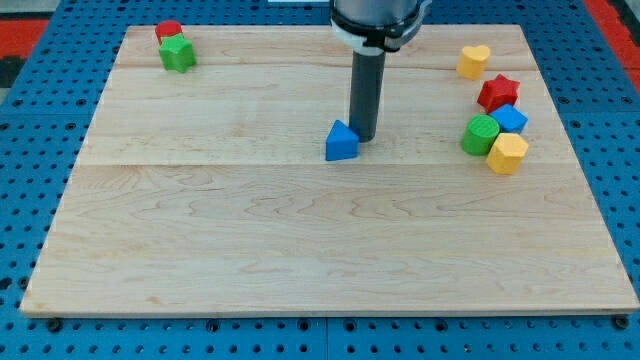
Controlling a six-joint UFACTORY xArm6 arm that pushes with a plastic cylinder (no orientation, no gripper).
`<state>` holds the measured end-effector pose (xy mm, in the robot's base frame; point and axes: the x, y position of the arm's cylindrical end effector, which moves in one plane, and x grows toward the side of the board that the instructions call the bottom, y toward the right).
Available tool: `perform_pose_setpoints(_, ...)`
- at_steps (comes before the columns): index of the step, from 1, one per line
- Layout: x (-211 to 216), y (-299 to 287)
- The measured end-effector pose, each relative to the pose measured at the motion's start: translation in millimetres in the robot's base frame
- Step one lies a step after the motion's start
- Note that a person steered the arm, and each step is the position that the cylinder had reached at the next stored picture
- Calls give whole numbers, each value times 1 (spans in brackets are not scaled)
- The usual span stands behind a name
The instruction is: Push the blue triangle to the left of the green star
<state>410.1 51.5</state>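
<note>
So the blue triangle (341, 142) is sat roughly mid-worktop (300, 240), a bit above centre. My tip (364, 137) is planted just beside it on the view's right, touching or near enough that a gap can't be made out. No gripper is fitted, just the dark rod, so nothing is being clamped.

The green star (178, 53) is parked way off in the top-left corner, pressed against a red block (168, 31) behind it, shape not clear. Over on the view's right a yellow heart (473, 61) is found, then a cluster: red star (498, 92), blue cube (510, 119), green cylinder (480, 135), yellow hexagon (507, 153).
</note>
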Motion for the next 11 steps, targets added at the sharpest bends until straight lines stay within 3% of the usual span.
perform_pose_setpoints(1,20,4)
perform_pose_setpoints(3,-61,-145)
perform_pose_setpoints(5,-35,-42)
perform_pose_setpoints(6,-6,-87)
perform_pose_setpoints(7,-17,-146)
perform_pose_setpoints(9,-97,-237)
perform_pose_setpoints(11,-73,-256)
